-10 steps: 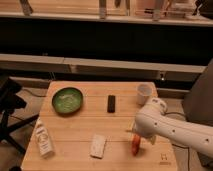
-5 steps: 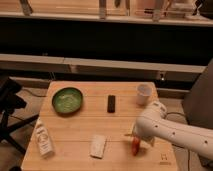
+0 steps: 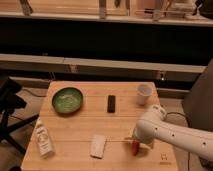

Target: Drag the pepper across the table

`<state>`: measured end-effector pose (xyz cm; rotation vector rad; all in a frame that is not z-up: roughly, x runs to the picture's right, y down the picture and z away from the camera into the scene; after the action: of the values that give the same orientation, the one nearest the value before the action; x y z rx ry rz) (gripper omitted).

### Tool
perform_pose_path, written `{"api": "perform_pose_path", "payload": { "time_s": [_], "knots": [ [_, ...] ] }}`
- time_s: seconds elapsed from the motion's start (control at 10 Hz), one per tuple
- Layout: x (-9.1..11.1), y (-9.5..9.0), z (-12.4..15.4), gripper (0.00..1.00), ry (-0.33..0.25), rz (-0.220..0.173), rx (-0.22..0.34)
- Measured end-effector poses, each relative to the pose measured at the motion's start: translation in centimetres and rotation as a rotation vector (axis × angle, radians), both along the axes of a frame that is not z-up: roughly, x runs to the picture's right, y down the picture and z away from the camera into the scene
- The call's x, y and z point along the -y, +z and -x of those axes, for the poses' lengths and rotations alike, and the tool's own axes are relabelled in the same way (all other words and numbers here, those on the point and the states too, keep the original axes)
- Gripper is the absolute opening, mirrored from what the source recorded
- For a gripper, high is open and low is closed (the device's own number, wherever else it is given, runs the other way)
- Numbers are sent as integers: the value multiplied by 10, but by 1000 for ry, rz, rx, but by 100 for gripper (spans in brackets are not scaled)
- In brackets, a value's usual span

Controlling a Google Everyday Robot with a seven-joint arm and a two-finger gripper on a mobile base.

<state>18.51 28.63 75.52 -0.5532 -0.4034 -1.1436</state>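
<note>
Pepper: red-orange, lying near the front right edge of the table. Gripper: lowered directly over the pepper, jaws spread wide. Whether they touch it cannot be told.

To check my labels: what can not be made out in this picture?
- Gripper, camera view: at the pepper, mostly hidden by the white arm; contact unclear.
- Pepper: top covered by the arm.
- Arm: cut off by the right edge.
- Bottle label: too small to read.
</note>
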Motion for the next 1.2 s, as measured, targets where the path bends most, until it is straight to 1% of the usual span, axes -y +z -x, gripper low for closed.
{"api": "perform_pose_path", "payload": {
  "time_s": [0.3,0.6,0.9,1.1,1.2],
  "knots": [
    [-8,-1,0,80,-26,9,14],
    [-15,1,-1,80,-40,8,22],
    [-18,4,-2,80,-58,12,33],
    [-23,4,-3,80,-84,13,45],
    [-22,4,-2,80,-86,13,46]
  ]
}}
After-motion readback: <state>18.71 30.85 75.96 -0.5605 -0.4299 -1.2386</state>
